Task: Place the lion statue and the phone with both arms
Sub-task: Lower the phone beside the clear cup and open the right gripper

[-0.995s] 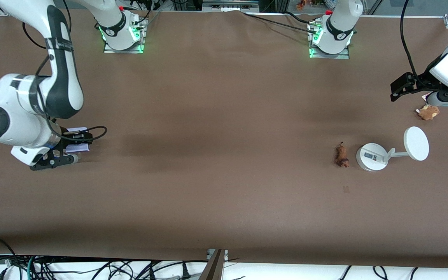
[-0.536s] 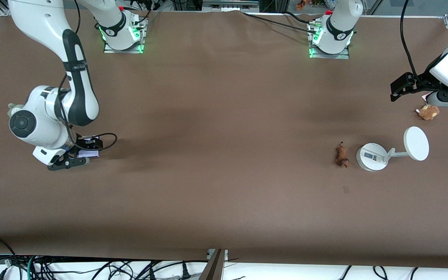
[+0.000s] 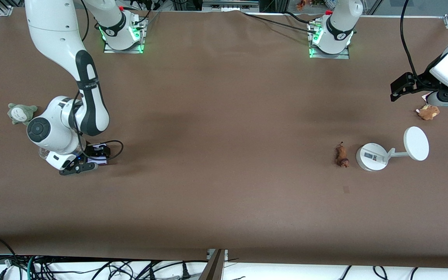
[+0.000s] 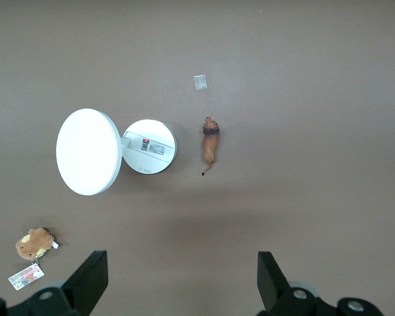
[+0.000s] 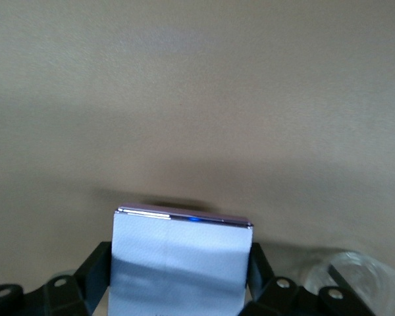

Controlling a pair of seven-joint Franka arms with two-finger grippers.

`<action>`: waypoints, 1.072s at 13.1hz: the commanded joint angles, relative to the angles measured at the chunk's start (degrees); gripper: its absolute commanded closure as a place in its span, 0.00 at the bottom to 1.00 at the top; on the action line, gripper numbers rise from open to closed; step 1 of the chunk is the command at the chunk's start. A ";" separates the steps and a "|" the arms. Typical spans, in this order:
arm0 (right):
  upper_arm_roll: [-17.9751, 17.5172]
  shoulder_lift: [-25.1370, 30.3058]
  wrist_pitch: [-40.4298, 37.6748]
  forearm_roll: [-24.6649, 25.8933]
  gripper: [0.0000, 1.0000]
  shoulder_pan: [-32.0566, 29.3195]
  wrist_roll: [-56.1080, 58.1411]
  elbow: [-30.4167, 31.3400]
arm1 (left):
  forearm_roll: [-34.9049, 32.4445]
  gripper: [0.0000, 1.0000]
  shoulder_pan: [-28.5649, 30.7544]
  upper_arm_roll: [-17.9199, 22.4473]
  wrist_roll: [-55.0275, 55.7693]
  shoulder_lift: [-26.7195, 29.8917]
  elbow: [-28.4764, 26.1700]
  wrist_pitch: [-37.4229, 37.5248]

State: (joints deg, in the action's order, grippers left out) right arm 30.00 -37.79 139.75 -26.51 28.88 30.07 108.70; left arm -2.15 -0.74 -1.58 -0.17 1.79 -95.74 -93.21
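Note:
The phone (image 5: 181,250), a flat pale lavender rectangle, sits between the fingers of my right gripper (image 5: 180,276), which is shut on it. In the front view the right gripper (image 3: 93,159) carries the phone (image 3: 101,146) low over the table at the right arm's end. The lion statue (image 3: 342,155), small and reddish-brown, lies on the table beside a white stand. My left gripper (image 3: 402,86) hangs open and empty over the left arm's end of the table. The left wrist view looks down past the left gripper (image 4: 181,282) on the lion statue (image 4: 210,141).
A white round-based stand (image 3: 371,156) with a disc (image 3: 416,143) stands next to the lion. A tan plush (image 3: 428,112) lies under the left arm. A grey-green plush (image 3: 21,113) lies at the right arm's end. A small paper scrap (image 3: 346,189) lies nearer the camera than the lion.
My right arm has lowered the phone toward the table, which uncovers the grey-green plush. The left arm has not moved.

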 commanded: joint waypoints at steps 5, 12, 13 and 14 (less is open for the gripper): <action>-0.03 -1.32 1.58 -6.00 0.90 0.13 5.44 0.46 | 0.92 0.00 0.04 0.00 -0.18 -0.03 0.81 0.66; 0.15 -0.45 0.88 -6.00 0.01 0.30 5.44 0.29 | 0.92 0.00 0.04 0.00 -0.18 -0.21 0.81 0.66; 0.15 0.43 0.70 -6.09 0.01 0.39 5.44 0.38 | 0.92 0.00 0.04 0.00 -0.18 -0.12 0.81 0.66; 0.23 1.83 -0.60 -6.09 0.01 0.48 5.26 0.38 | 0.92 0.00 0.04 0.00 -0.18 -0.21 0.81 0.66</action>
State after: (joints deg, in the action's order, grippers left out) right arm 29.98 -39.01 140.52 -30.69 28.91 33.67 108.21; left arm -2.15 -0.74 -1.58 -0.17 1.79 -95.74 -93.21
